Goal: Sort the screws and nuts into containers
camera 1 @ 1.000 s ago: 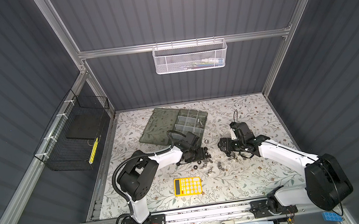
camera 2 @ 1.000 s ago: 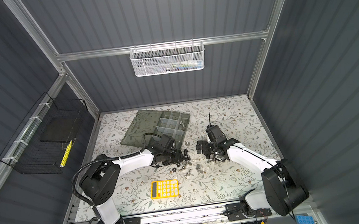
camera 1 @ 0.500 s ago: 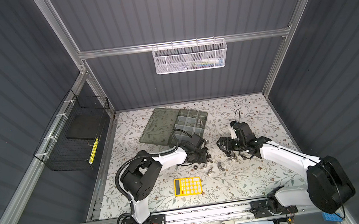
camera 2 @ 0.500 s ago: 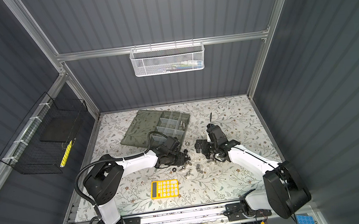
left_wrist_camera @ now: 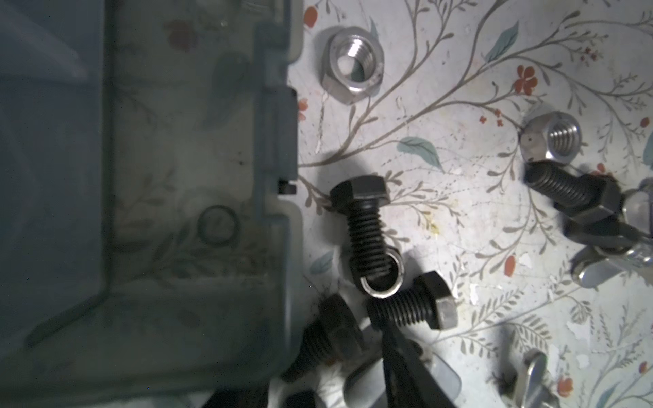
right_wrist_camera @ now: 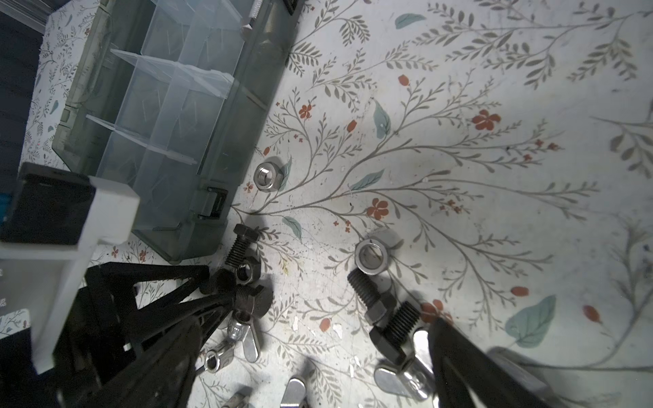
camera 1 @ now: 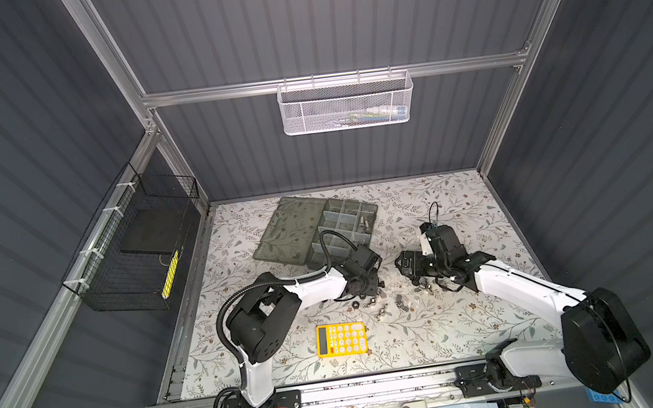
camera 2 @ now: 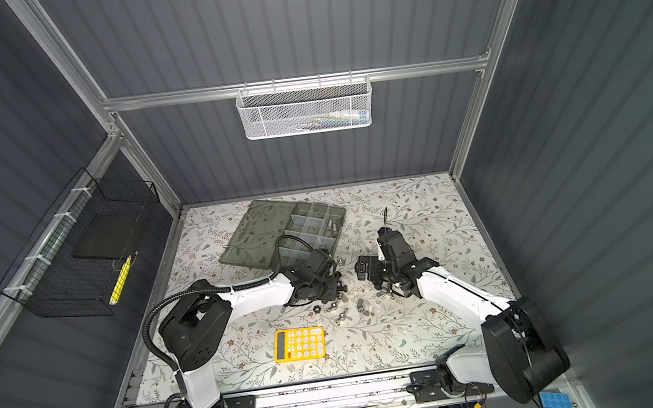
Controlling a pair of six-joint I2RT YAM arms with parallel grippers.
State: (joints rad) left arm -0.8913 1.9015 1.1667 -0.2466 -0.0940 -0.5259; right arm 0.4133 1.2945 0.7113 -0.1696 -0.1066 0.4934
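The grey-green organiser box (camera 1: 345, 232) lies open at the back, and its compartments are the containers (right_wrist_camera: 169, 116). Loose screws and nuts (camera 1: 386, 303) lie scattered in front of it. My left gripper (camera 1: 370, 288) (left_wrist_camera: 318, 374) sits at the box's near corner, open and half narrowed around a black screw (left_wrist_camera: 328, 339). One finger (left_wrist_camera: 399, 371) is still a little apart from it. Two more black screws (left_wrist_camera: 364, 219) (left_wrist_camera: 413, 311) and a silver hex nut (left_wrist_camera: 353, 67) lie just beyond. My right gripper (camera 1: 416, 272) (right_wrist_camera: 307, 388) hangs wide open over silver wing nuts (right_wrist_camera: 406, 374) and two black screws (right_wrist_camera: 371, 296).
The box's flat lid (camera 1: 290, 230) lies open to the left of the compartments. A yellow calculator (camera 1: 341, 339) lies near the front edge. A white mesh basket (camera 1: 347, 104) hangs on the back wall and a black wire basket (camera 1: 133, 252) on the left wall. The two grippers are close together.
My left gripper has turned a little at the heap by the box corner, and its jaws have narrowed. The right arm has barely moved.
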